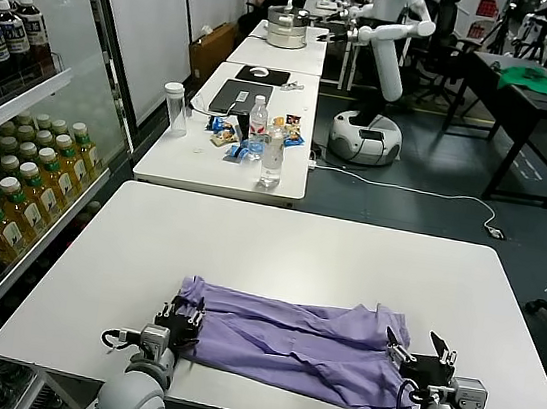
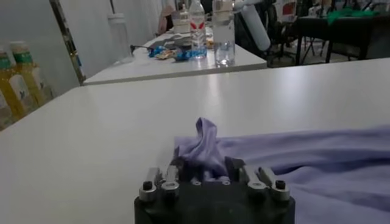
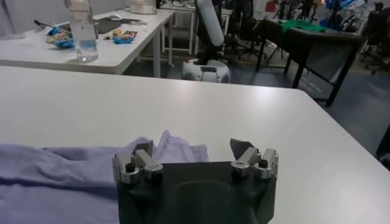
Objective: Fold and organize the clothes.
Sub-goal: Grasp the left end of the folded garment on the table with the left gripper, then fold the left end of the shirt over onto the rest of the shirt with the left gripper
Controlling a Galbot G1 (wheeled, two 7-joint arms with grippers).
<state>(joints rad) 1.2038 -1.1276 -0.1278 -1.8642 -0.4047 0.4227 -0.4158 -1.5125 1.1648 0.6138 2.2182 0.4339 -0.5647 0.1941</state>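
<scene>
A lavender T-shirt, the clothes (image 1: 295, 344), lies folded into a long strip across the near part of the white table (image 1: 298, 248). My left gripper (image 1: 182, 312) is at the strip's left end. In the left wrist view its jaws (image 2: 205, 167) are closing on a bunched-up fold of the fabric (image 2: 205, 143) that stands up between them. My right gripper (image 1: 418, 350) is at the strip's right end. In the right wrist view it (image 3: 194, 149) stands wide open, and the shirt's end (image 3: 177, 146) lies loose between the fingers, nearer one of them.
A second white table (image 1: 228, 163) behind carries bottles (image 1: 273, 154), a clear cup (image 1: 175, 108), snacks and a laptop. A drinks fridge (image 1: 4, 179) lines the left side. Another robot (image 1: 369, 126) and a dark table with a green cloth (image 1: 534, 80) stand farther back.
</scene>
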